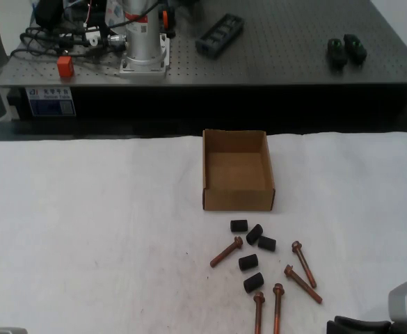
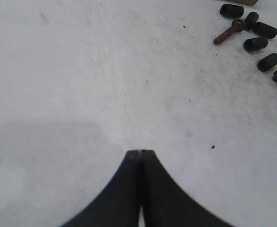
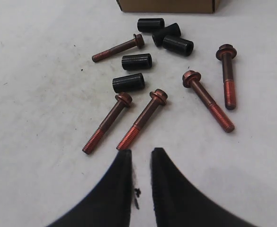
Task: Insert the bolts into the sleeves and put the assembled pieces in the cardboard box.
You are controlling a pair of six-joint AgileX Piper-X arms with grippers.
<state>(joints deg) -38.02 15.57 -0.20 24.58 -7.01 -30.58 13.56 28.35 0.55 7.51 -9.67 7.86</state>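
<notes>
An open cardboard box stands mid-bench on the white cloth; its front wall faces my right gripper. In front of it lie several black sleeves and several copper bolts, all loose and separate. My right gripper hovers just short of the nearest bolts, its fingers a narrow gap apart with nothing between them. The right arm is at the near right corner. My left gripper is shut and empty over bare cloth, with the parts well off to its side.
Behind the cloth is a perforated metal bench with a post, cables, an orange block and small black parts. White cloth stretches free on the left side.
</notes>
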